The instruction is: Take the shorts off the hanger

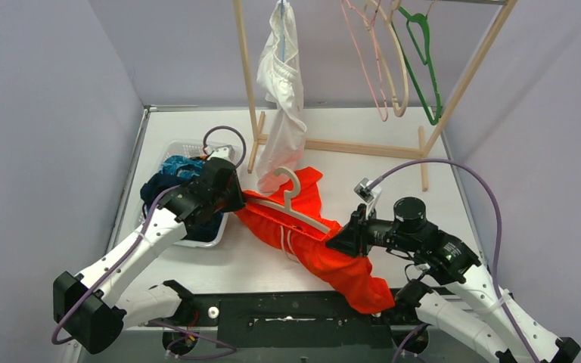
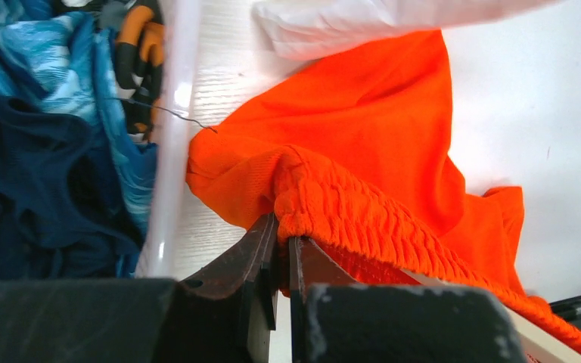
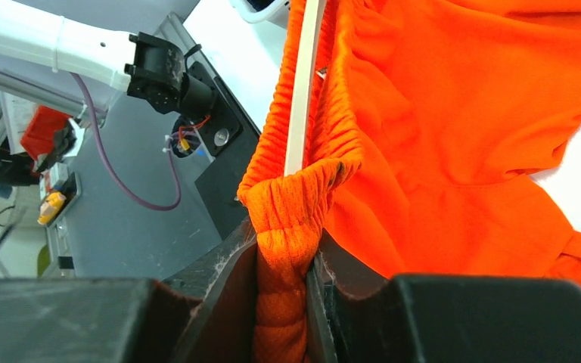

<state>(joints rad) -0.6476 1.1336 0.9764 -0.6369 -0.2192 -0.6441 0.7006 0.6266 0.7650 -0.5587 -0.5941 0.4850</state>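
On the table (image 1: 363,170), the orange shorts (image 1: 344,276) lie under the white hanger (image 1: 302,215); your left gripper (image 2: 284,234) and right gripper (image 3: 287,249) each pinch the waistband (image 2: 348,204) tight. Peel the left end off the hanger tip slowly.

Basket (image 1: 185,143) hems the left hand (image 2: 283,240) — rack post (image 1: 245,68) behind.

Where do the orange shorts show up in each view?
Top external: orange shorts mid-table, under the white hanger.
Left wrist: centre-right, waistband pinched by the left gripper.
Right wrist: filling the right, waistband in the right gripper.
Shared landmark: the hanger along the waistband.
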